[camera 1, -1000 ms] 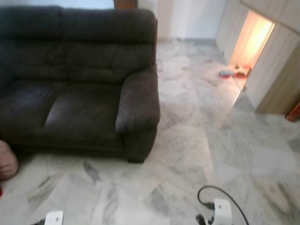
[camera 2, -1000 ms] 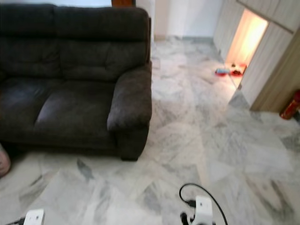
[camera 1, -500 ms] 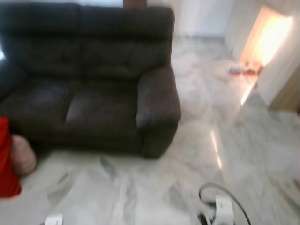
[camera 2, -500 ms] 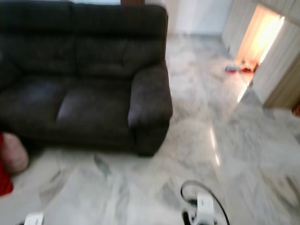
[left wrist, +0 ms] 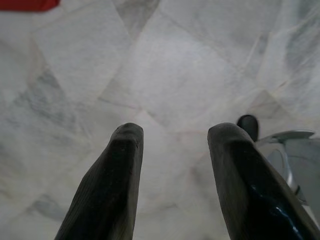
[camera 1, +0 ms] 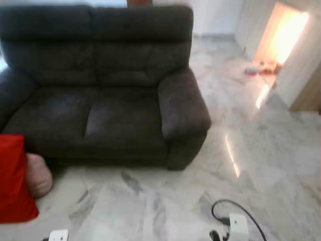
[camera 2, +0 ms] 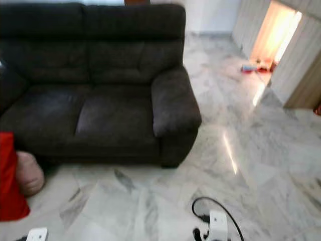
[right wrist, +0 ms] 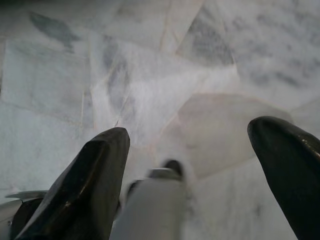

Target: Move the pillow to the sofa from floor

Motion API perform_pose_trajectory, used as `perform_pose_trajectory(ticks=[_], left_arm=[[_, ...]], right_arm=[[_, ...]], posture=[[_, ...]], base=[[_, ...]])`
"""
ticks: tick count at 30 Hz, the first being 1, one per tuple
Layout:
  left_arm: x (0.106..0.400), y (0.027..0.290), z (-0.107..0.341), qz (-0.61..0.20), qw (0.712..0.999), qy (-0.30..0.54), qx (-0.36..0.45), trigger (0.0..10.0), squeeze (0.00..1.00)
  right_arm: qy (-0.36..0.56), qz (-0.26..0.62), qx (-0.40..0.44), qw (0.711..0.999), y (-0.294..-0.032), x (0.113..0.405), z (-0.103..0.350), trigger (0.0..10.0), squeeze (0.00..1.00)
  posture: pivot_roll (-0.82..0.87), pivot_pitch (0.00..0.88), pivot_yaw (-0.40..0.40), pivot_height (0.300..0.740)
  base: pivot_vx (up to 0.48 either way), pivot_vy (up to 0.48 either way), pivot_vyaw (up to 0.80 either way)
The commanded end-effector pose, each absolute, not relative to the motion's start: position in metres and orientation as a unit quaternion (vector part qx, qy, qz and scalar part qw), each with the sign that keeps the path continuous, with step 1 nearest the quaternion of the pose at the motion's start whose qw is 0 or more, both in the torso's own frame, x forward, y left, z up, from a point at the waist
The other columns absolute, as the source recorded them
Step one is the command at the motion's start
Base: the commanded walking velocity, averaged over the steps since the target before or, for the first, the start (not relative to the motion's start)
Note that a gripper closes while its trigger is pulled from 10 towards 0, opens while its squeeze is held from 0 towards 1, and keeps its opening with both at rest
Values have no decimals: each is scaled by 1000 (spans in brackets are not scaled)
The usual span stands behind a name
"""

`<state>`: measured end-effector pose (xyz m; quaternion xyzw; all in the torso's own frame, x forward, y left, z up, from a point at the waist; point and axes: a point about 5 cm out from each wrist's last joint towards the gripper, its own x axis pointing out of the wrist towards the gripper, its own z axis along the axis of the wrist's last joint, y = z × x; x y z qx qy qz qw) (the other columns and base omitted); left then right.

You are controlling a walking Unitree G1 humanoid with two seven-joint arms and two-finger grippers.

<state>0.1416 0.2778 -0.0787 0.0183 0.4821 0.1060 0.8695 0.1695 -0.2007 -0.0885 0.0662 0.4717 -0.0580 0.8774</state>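
Note:
A red pillow (camera 1: pixel 15 178) stands on the marble floor at the far left, just in front of the dark brown sofa (camera 1: pixel 100 85). A pinkish rounded cushion (camera 1: pixel 39 174) lies against its right side, touching the sofa's base. The sofa's two seats are bare. Both arms hang low, with their white wrist parts at the bottom edge (camera 1: pixel 58 234) (camera 1: pixel 237 226). My left gripper (left wrist: pixel 177 132) is open over bare floor, a corner of the red pillow (left wrist: pixel 27 4) far ahead of it. My right gripper (right wrist: pixel 189 131) is open wide over floor tiles.
The sofa's right armrest (camera 1: pixel 183 108) juts out toward the middle of the floor. A black cable (camera 1: pixel 235 207) loops by my right wrist. A lit doorway (camera 1: pixel 281 35) with small objects (camera 1: pixel 261 68) on the floor lies at the back right.
The camera has swung to the left, so the sofa sits further right in the picture and the red pillow has come into sight at the left edge. Both arms hang as before.

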Motion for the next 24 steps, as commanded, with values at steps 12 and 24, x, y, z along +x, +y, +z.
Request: perform_pose_trajectory(ticks=[12, 24], left_arm=[[139, 275, -80, 98, 867, 488, 22, 10000, 0], [139, 277, -80, 98, 867, 488, 27, 10000, 0]], right_arm=[[478, -60, 62, 874, -203, 164, -90, 10000, 0], [475, -62, 70, 875, -200, 164, -91, 10000, 0]], posture=[[-37, 0, 40, 740], [-29, 0, 46, 740]], base=[[0, 416, 0], [0, 416, 0]])
